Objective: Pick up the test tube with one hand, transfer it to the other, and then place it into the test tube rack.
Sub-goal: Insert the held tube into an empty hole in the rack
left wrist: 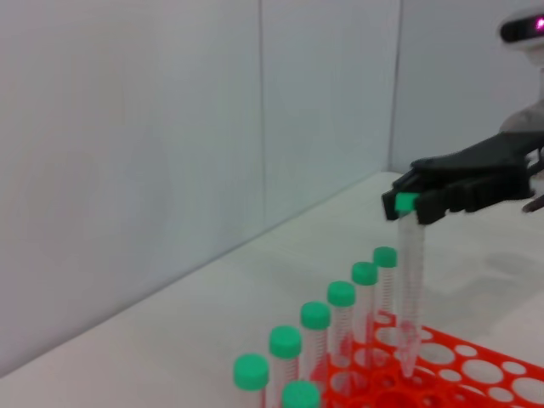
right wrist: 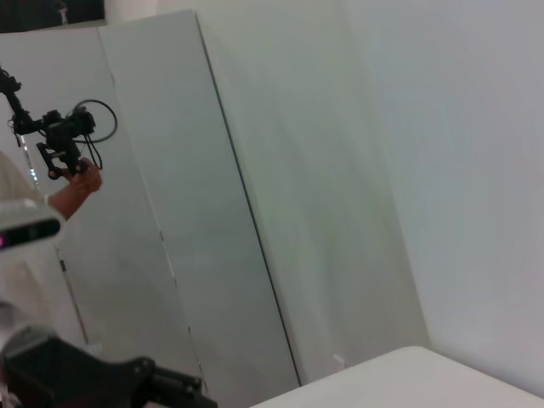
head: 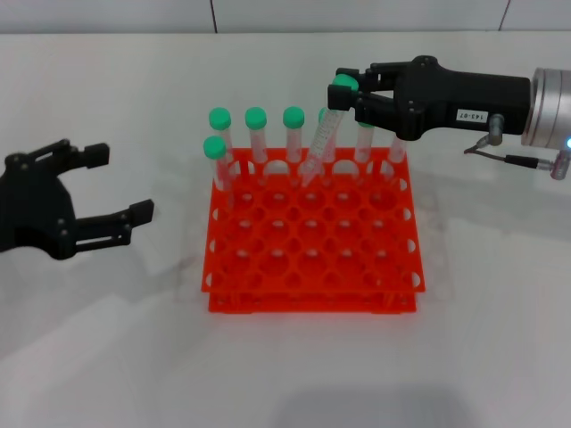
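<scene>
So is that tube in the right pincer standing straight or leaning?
Leaning. The test tube slants from the right pincer, which holds its green cap, down to the second row from the back of the rack.

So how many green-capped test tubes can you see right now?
8: one tilted in the right pincer, tip at the test tube rack; seven standing along its far side. None seems hidden.

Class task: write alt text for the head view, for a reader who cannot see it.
The right gripper holds a green-capped test tube tilted over the back row of an orange-red test tube rack, beside other capped tubes. The left gripper is open, left of the rack.
</scene>
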Tool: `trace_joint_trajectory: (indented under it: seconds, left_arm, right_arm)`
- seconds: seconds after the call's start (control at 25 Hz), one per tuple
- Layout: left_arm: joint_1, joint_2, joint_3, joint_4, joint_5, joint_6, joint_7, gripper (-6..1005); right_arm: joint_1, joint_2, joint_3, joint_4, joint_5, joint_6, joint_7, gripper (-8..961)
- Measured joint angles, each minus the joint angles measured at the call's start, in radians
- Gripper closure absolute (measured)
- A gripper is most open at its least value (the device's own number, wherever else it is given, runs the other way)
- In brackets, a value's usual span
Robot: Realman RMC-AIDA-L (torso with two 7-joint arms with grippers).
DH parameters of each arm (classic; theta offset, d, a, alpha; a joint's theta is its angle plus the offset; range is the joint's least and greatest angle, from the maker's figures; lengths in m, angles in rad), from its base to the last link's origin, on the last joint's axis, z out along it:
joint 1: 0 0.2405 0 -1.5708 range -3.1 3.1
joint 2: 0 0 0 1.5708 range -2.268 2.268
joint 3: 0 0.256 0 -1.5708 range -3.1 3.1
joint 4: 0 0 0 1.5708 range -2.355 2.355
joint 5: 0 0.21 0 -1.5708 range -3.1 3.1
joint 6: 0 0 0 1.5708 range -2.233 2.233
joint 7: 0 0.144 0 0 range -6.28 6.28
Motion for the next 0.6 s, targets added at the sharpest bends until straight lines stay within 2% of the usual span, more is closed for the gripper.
trace_joint_trajectory:
  seconds: [0.24,0.6]
  left_arm:
    - [-0.011,0.002,-0.096,-0.268,-0.094,-0.005,0.221,106]
    - [-0.028,0.004,-0.191,-0.46,-0.108,0.029,0.382,106]
  right_arm:
    - [0.009,-0.001,-0.016,-0.036,-0.032,0.016,0.036,698]
    - [0.009,-0.001,-0.065,-0.111,-0.041,0.042,0.087,699]
